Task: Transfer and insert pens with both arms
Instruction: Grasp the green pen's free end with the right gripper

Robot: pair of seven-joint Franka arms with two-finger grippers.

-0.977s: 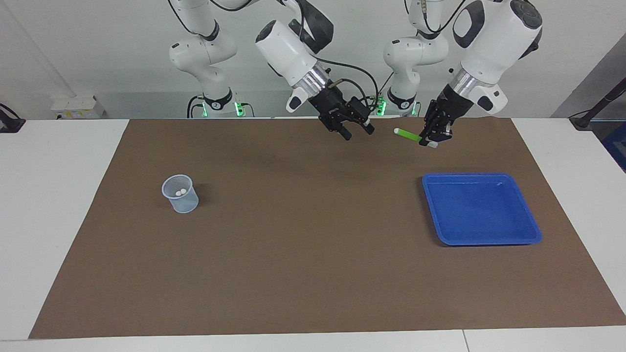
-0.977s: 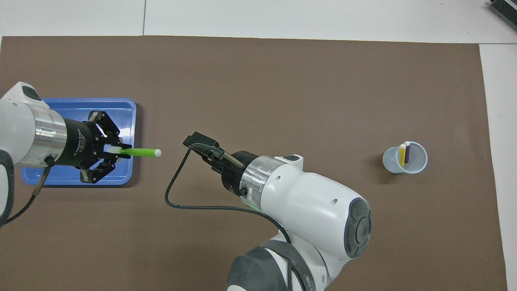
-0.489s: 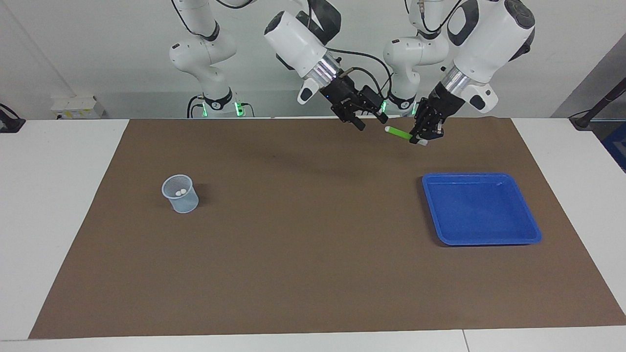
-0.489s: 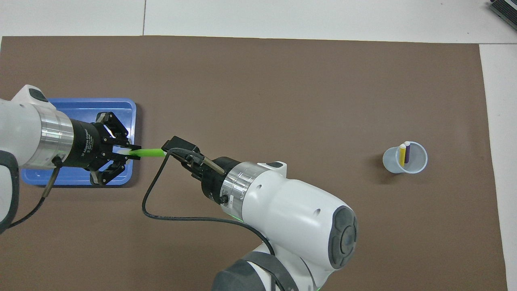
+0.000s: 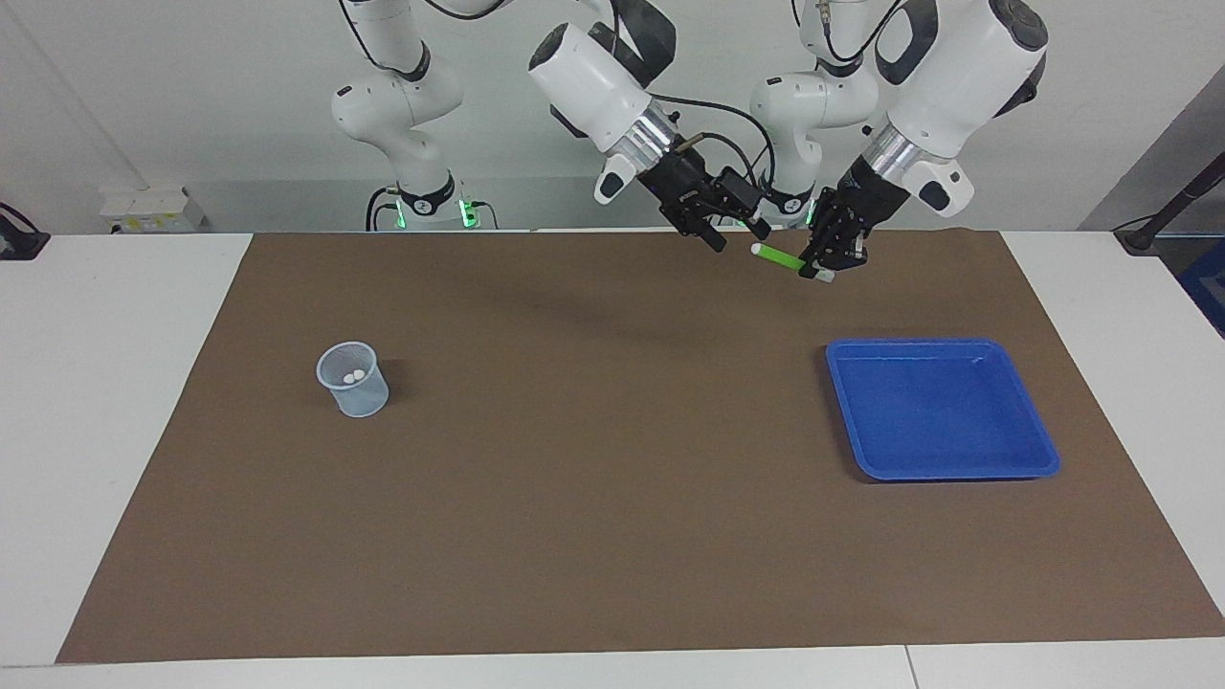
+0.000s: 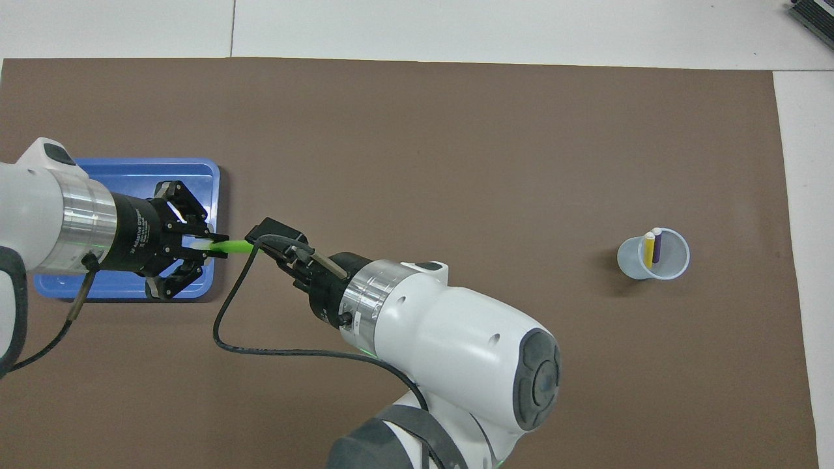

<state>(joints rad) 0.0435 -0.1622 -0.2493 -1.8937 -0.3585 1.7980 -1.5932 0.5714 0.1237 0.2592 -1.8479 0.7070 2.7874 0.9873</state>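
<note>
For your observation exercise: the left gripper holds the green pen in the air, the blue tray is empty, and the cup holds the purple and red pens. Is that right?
One slip: the cup holds the purple pen and a yellow pen, not red, as the overhead view shows. The left gripper does hold the green pen, and the blue tray is empty.

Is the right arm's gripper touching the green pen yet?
Cannot tell. In the facing view the right gripper sits at the free tip of the green pen, which the left gripper holds, with no plain gap or contact. The overhead view hides that tip.
</note>
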